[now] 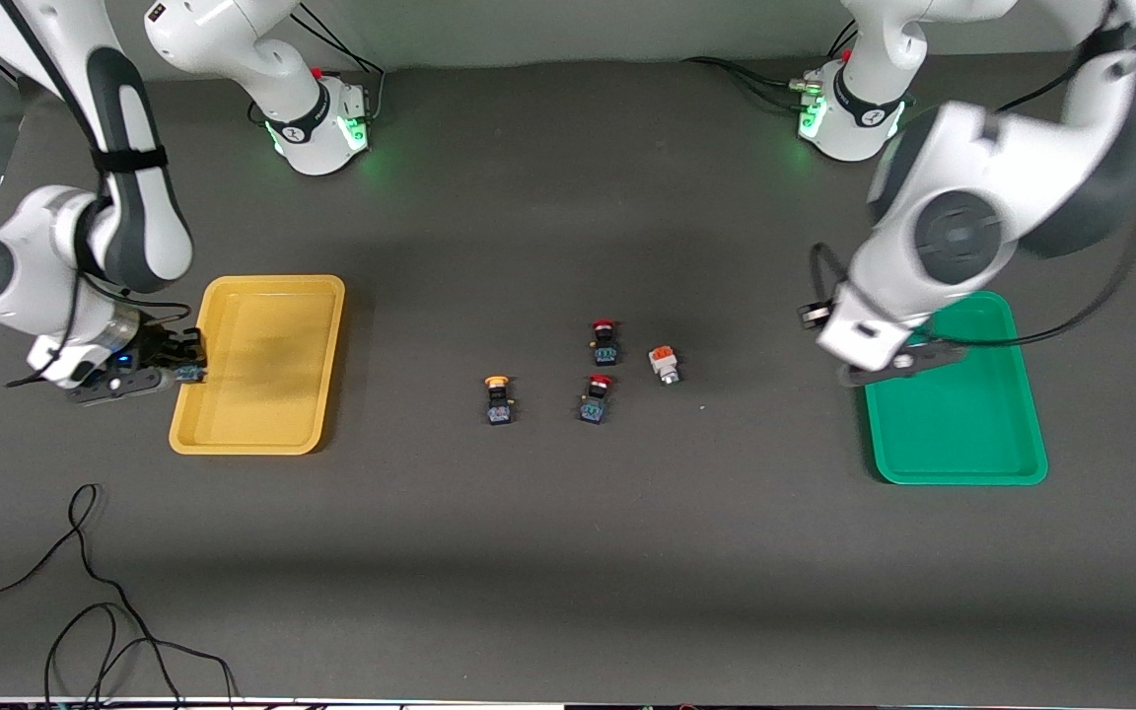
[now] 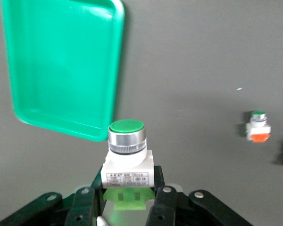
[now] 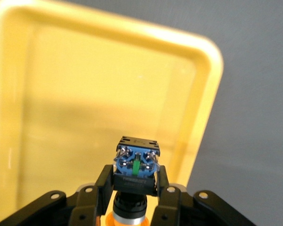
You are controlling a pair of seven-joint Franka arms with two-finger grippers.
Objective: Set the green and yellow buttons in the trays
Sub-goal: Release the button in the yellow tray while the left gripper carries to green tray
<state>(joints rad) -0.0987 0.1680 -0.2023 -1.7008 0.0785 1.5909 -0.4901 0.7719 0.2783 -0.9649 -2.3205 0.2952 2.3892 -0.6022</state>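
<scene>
Two grippers are loaded. The right gripper [image 3: 134, 188] has its black fingers [image 3: 104, 186] clamped on a yellow-orange-capped push-button with a black body [image 3: 134, 176], blue terminal end pointing away from the wrist, cap tucked back between the fingers. Just past the fingertips sits the shallow yellow plastic tray with rounded corners [image 3: 203, 94]; the gripper hangs over that tray's edge at the right arm's end of the table.

Over to the left gripper [image 2: 127, 197]: fingers [image 2: 160, 197] pinched on a green-capped push-button with a white body [image 2: 126, 155], cap pointing away from the wrist. Ahead of the fingertips lies the shallow green plastic tray [image 2: 115, 56], the gripper over its rim.

Mid-table, well apart from both sets of fingers, four buttons: a second yellow-orange-capped black button [image 1: 499, 399], two red-capped black buttons [image 1: 604, 341] [image 1: 596, 397], and a small white-bodied button with an orange end [image 1: 665, 364].
</scene>
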